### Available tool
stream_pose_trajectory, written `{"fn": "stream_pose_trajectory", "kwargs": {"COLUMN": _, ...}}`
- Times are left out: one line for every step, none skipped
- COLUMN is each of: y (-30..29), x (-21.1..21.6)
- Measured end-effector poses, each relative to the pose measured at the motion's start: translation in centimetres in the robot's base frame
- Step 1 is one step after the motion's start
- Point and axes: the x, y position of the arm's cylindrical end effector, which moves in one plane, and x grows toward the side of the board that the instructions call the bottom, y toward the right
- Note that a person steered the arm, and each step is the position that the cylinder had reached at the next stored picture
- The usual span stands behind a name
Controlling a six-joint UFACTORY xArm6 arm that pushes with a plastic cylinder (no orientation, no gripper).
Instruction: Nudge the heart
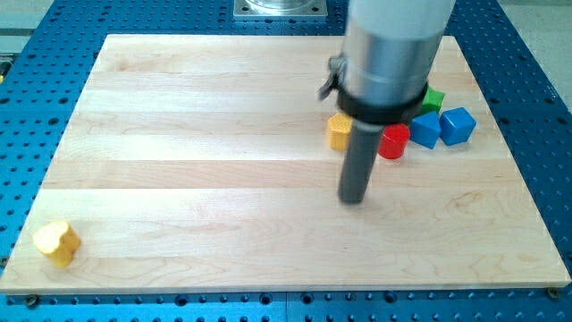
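A yellow heart block (57,241) lies near the board's bottom left corner. My tip (354,199) rests on the board right of centre, far to the right of the heart. Just above the tip is a cluster of blocks: a yellow block (339,131) left of the rod, a red cylinder (393,141) right of it, then two blue blocks (426,129) (457,125), and a green block (433,98) behind them. The arm's grey body hides part of this cluster.
The wooden board (179,179) lies on a blue perforated table (36,107). The arm's wide grey housing (393,54) hangs over the board's top right part. A metal base plate (279,9) sits at the view's top.
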Motion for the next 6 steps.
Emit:
{"fn": "stream_pose_trajectory", "kwargs": {"y": -9.5, "x": 4.9}}
{"fn": "stream_pose_trajectory", "kwargs": {"y": -21.0, "x": 8.0}}
{"fn": "stream_pose_trajectory", "kwargs": {"y": -24.7, "x": 8.2}}
{"fn": "stream_pose_trajectory", "kwargs": {"y": -29.1, "x": 8.0}}
{"fn": "stream_pose_trajectory", "kwargs": {"y": -28.8, "x": 5.6}}
{"fn": "stream_pose_trajectory", "kwargs": {"y": -27.7, "x": 2.7}}
